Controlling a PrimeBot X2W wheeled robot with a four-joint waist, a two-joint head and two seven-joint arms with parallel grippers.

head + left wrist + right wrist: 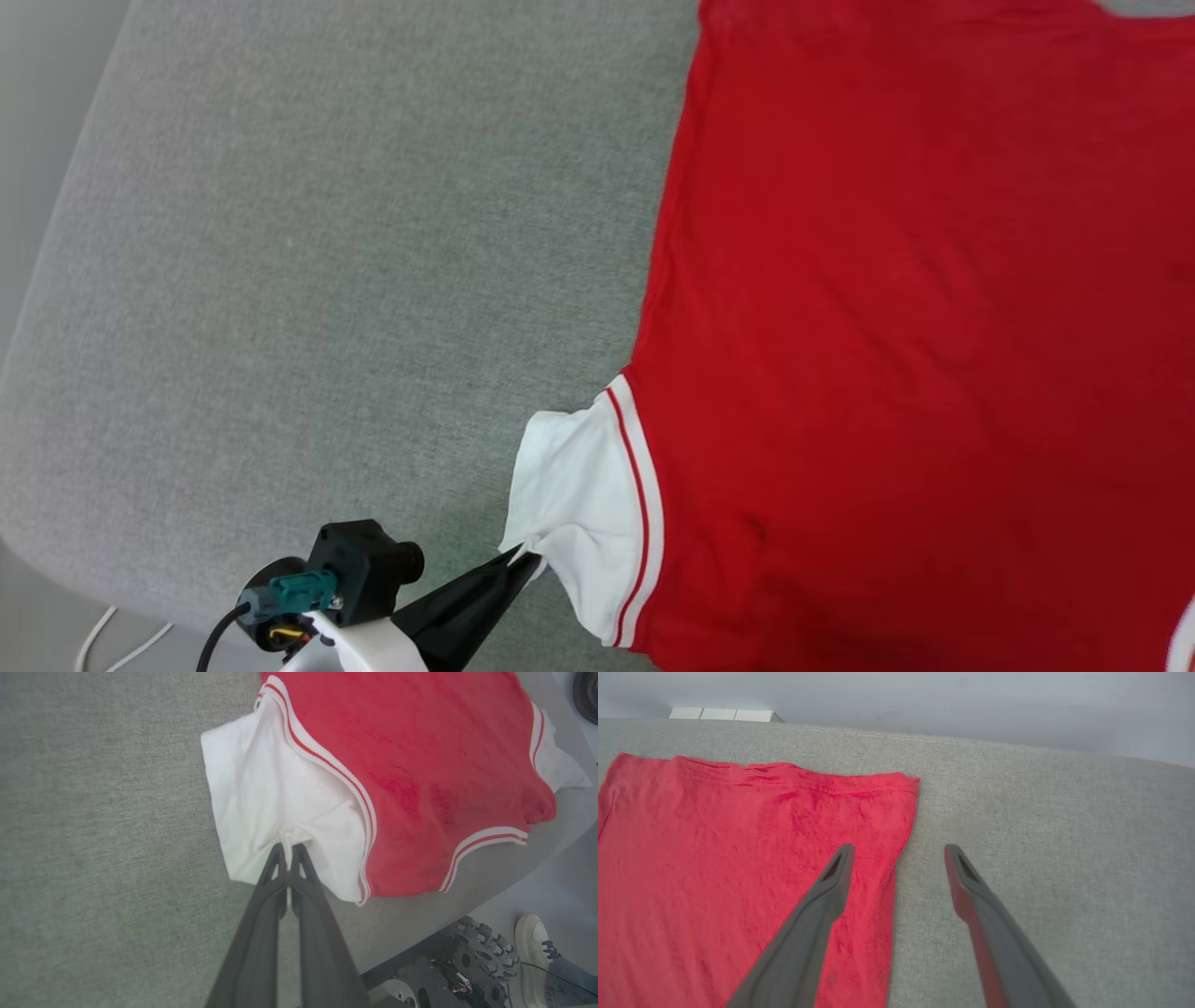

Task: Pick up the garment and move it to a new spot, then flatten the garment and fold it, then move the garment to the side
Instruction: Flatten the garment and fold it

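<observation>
Now we judge the flattening step is in hand: the shirt (887, 327) lies spread, plain red side up, across the right of the head view. Our left claw (527, 560) is pinched on the rumpled edge of the white sleeve (574, 476) at lower centre. Our right claw (900, 848) gapes wide and empty, straddling the shirt's side edge near the hem. Next, we think, the sleeve wants a gentle outward tug. The grey woven bench (327, 233) has a rounded corner, a pale wall (924, 700) rises behind it, and a person's shoe (532, 935) stands on the floor.
</observation>
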